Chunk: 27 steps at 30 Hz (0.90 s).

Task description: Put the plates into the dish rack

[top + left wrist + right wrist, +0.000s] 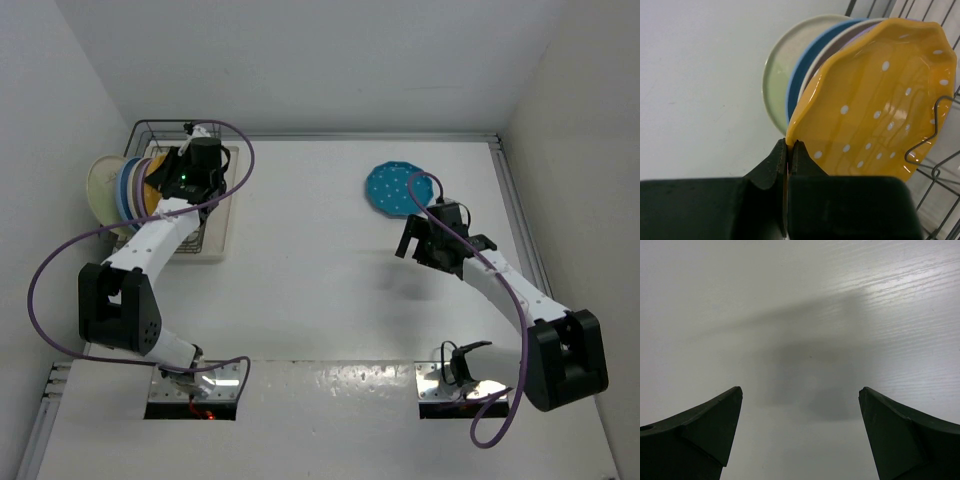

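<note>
Entry: loading the second-to-last plate.

The dish rack (215,238) is sitting at the far left of the desk (320,310). Inside it, plates are standing on edge: a pale green-cream plate (776,75) outermost, then a light blue plate (799,75), then at least one paler rim that I cannot separate cleanly.

I am holding the left claw (790,148) closed on the rim of the orange dotted plate (875,105), pinching its upper edge. The plate is leaning tilted against its neighbours, with the rack's wires just beside its far edge. I cannot tell whether its bottom edge is sitting between the prongs.

Judgement: I am seating this plate. The next move calls for confirming that it is resting in a slot, then letting go gently and backing out without dragging the rim.

Well right of the rack, the teal dotted plate (397,189) is lying flat on the desk, not yet loaded. The right claw (417,250) is hovering near it, jaws spread wide, holding nothing. Its wrist view is showing only bare desk. Picking up that plate will probably call for getting a finger under its edge.
</note>
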Available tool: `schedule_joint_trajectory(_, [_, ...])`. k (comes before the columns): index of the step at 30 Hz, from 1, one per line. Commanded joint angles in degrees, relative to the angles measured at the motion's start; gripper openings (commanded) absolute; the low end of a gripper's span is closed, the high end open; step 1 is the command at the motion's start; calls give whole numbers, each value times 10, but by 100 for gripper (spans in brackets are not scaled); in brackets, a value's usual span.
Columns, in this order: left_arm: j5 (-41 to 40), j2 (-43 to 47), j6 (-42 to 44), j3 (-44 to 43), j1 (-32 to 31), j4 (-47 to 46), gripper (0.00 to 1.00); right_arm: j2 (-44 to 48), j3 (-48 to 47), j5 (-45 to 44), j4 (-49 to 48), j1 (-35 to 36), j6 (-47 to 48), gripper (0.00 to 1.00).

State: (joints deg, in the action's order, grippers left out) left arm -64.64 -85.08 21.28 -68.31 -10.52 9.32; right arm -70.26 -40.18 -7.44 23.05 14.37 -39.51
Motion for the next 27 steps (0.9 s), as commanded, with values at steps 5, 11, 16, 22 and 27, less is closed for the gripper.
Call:
schedule_joint_trajectory(5, [-6,17,15,19,-10,-12,0,21,4,-14,-4,-1,-6,100])
schedule_joint_trajectory(11, [63,22,-20,59,-15,22,2,23,9,-8,-4,-5,-4,100])
schedule_joint_trajectory(16, [117,11,-54,32,7,68,26,17,-2,12,2,-10,9,100])
schedule_joint_trajectory(22, [161,11,-38,-65,7,113,86,-6,-44,94,-19,-78,39,100])
schedule_joint_trajectory(27, [178,6,-8,-135,-6,141,99,-104,-136,134,-4,-124,50,100])
